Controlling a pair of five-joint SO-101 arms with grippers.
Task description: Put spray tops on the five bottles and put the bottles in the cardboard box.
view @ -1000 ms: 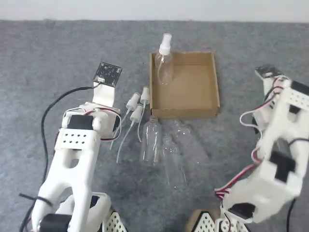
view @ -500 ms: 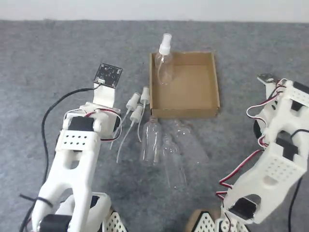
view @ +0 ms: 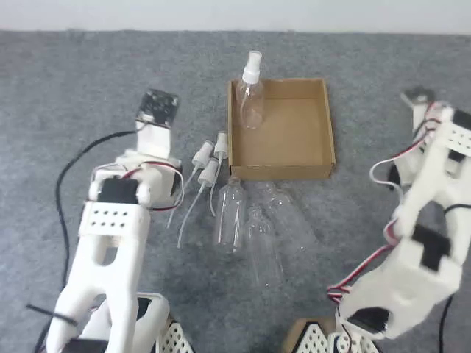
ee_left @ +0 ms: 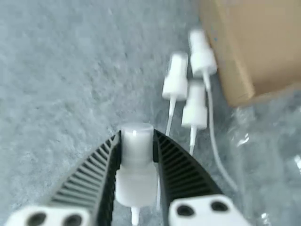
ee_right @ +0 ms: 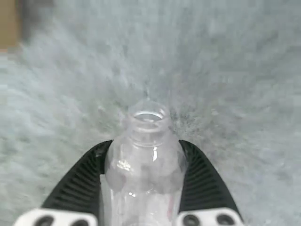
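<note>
My left gripper (ee_left: pixel 136 136) is shut on a white spray top (ee_left: pixel 136 162), held above the grey carpet. Three more spray tops (ee_left: pixel 175 82) lie beyond it beside the cardboard box (ee_left: pixel 254 42). My right gripper (ee_right: pixel 145 143) is shut on a clear bottle (ee_right: pixel 143 160) whose open neck points away from the wrist. In the high view, the left arm (view: pixel 118 213) stands left of the loose spray tops (view: pixel 208 162) and the right arm (view: pixel 434 191) right of the box (view: pixel 294 165). One capped bottle (view: pixel 250 92) leans in the box's far left corner. Three clear uncapped bottles (view: pixel 230 213) lie in front of the box.
Grey carpet covers the table, with open room at the far left and between the box and the right arm. A black cable (view: pixel 81 158) loops beside the left arm. Both arm bases (view: pixel 316 338) stand at the near edge.
The right arm barely shifted overall, and its gripper closed on the bottle. The left arm edged slightly back and to the left, still holding the spray top.
</note>
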